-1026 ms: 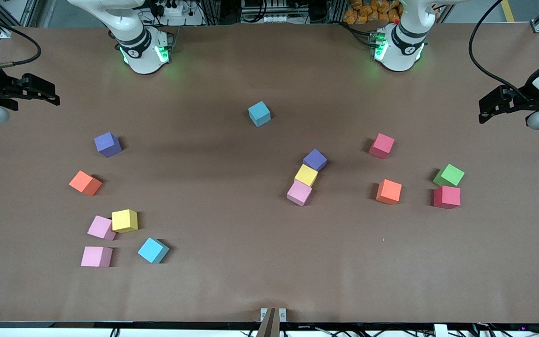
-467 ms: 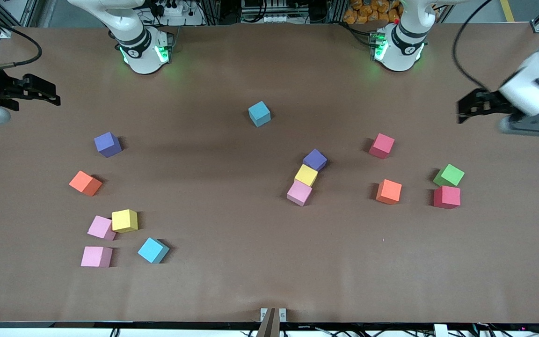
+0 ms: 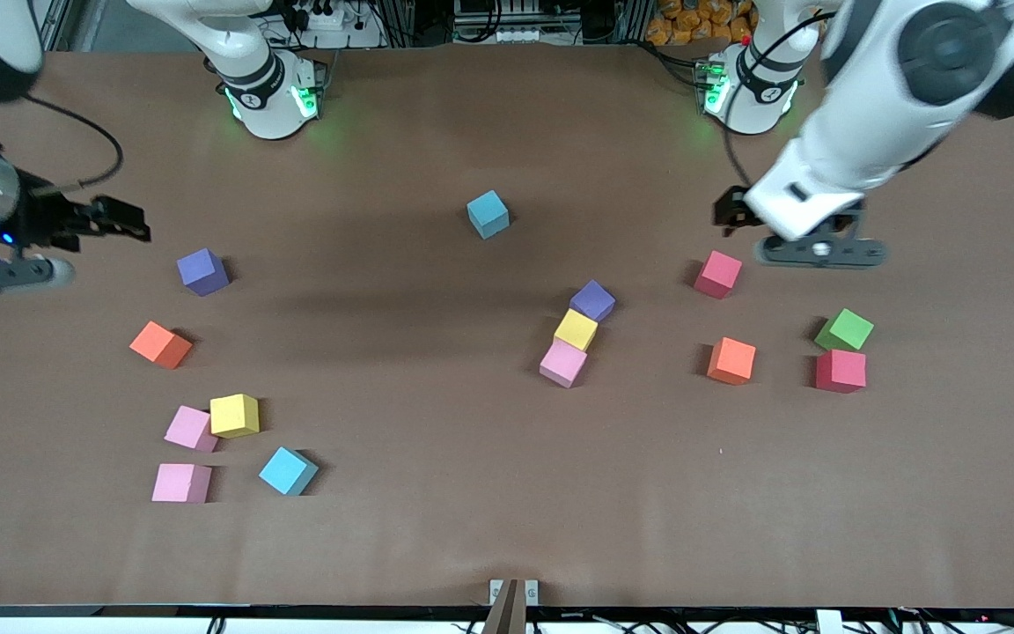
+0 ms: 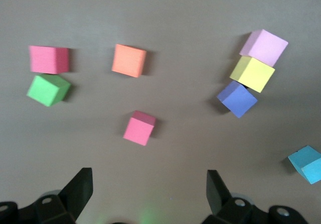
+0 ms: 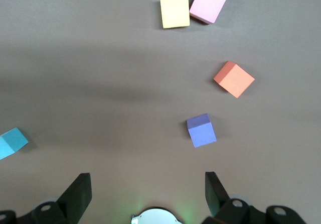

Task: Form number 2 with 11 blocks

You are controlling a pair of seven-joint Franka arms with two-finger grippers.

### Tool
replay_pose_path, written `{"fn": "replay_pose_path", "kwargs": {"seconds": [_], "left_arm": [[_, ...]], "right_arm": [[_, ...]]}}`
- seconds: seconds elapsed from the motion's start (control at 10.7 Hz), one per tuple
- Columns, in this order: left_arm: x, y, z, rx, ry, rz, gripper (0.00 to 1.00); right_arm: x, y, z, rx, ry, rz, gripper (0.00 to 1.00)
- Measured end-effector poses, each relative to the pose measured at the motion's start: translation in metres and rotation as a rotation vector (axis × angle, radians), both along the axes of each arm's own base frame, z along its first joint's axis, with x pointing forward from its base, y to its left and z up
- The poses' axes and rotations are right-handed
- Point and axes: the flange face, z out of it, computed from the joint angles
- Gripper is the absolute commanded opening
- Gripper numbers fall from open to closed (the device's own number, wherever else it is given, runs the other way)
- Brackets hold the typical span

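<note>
You're at the opening reach: the blocks lie scattered, no number 2 begun. Your left gripper (image 3: 733, 214) hangs wide and empty over the table beside the rose-red block (image 3: 718, 274), just nearer the bases. Next, centre over it and descend. Your right gripper (image 3: 124, 222) hovers wide near the purple block (image 3: 203, 271).

Left pincer (image 4: 148, 191) spread wide over bare table (image 4: 165, 13), holding nothing. Just ahead, a rose-red block (image 4: 139, 128). Apart from it: orange block (image 4: 129, 61), deep red cube (image 4: 48, 59) touching green cube (image 4: 47, 90), and a touching purple (image 4: 236, 99), yellow (image 4: 252, 74), pink (image 4: 264, 47) line. Cyan block (image 4: 306, 164) off alone
</note>
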Motion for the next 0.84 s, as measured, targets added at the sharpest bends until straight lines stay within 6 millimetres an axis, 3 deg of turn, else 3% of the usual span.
{"fn": "replay_pose_path", "kwargs": {"seconds": [0.37, 0.65, 0.84], "left_arm": [[-0.022, -0.047, -0.087, -0.012, 0.026, -0.102, 1.0], [-0.036, -0.088, -0.123, -0.033, 0.044, -0.147, 1.0], [-0.055, -0.125, -0.138, -0.047, 0.052, -0.042, 1.0]], "right_arm": [[0.027, -0.011, -0.072, 0.026, 0.081, 0.068, 1.0], [0.034, -0.051, -0.132, 0.071, 0.096, 0.139, 1.0], [0.026, -0.068, -0.174, 0.098, 0.126, 0.181, 1.0]]}}
